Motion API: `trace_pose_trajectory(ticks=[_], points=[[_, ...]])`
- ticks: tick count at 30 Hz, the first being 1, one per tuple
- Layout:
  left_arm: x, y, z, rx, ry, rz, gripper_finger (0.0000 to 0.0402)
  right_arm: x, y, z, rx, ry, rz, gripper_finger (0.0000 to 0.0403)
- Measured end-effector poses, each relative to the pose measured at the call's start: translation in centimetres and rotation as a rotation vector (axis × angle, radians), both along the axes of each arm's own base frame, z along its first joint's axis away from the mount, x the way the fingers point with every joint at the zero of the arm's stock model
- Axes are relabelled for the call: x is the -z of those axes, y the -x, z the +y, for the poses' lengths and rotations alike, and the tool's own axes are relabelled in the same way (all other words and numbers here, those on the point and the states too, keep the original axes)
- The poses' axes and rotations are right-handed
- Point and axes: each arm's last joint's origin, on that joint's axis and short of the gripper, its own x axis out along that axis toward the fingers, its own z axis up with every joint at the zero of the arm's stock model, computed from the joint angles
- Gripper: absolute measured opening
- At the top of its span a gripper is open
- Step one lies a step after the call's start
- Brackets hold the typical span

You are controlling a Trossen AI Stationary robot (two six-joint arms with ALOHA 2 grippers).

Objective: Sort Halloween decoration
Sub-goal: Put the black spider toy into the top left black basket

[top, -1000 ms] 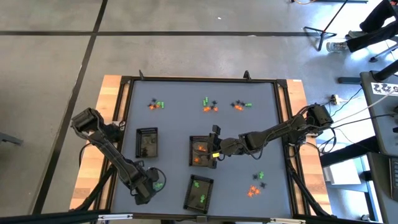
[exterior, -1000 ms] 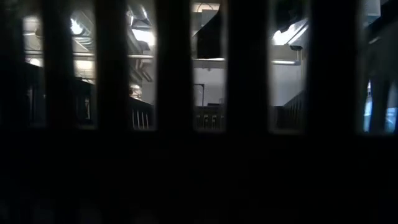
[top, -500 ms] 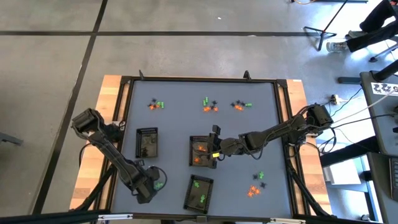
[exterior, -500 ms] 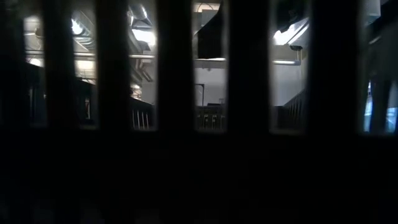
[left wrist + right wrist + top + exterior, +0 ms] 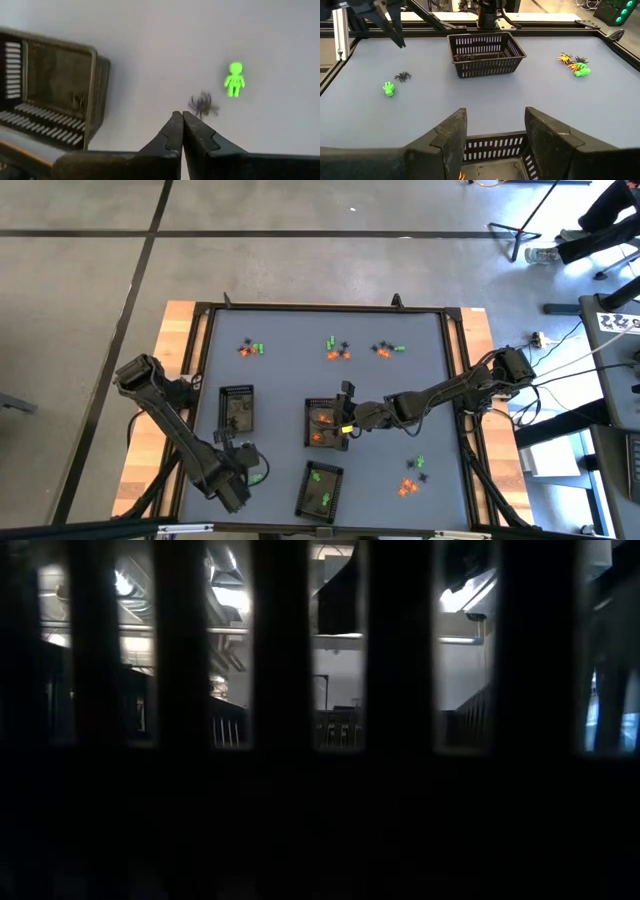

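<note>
Black spider [image 5: 202, 105] flat on the tabletop [image 5: 200, 35], just past the tips of the left hand [image 5: 182, 131], not touching them. Green figure [image 5: 234, 79] near the spider, farther out, clear of it. Left hand clenched on nothing, fingers pressed together, hovering near the tabletop's front left corner. Dark tray [image 5: 55, 100] for black pieces off to one side, a few dark bits already inside. Likely step: pick up the spider, carry to that tray. To do well: release the fingers first, shift forward until the spider sits between them, drop low enough to catch the thin legs, then close gently. Risk, judged only: flicking so light a piece away, or nudging the green figure. More loose clusters [image 5: 337, 350] along the far edge, one more [image 5: 412, 477] at the right front; sorting looks well short of finished. Right hand [image 5: 495, 135] half open, waiting over the middle tray [image 5: 325, 423] holding orange pieces.
</note>
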Motion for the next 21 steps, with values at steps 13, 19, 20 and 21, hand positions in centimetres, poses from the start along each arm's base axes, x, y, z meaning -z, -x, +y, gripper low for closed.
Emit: trace_pose_trajectory(ticks=[13, 19, 20, 21], points=[[4.5, 0.8, -0.4, 0.05, 0.137, -0.009, 0.0085, 0.0, 0.0, 0.0, 0.0, 0.0, 0.001, 0.0197], [5.9, 1.2, -0.1, 0.052, 0.174, 0.009, 0.012, 0.0, 0.0, 0.0, 0.0, 0.0, 0.002, 0.0197], [6.1, 1.2, -0.1, 0.052, 0.186, 0.014, 0.0121, 0.0, 0.0, 0.0, 0.0, 0.0, 0.001, 0.0197], [6.4, 1.3, 0.0, 0.049, 0.191, 0.016, 0.0122, 0.0, 0.0, 0.0, 0.0, 0.0, 0.002, 0.0197]])
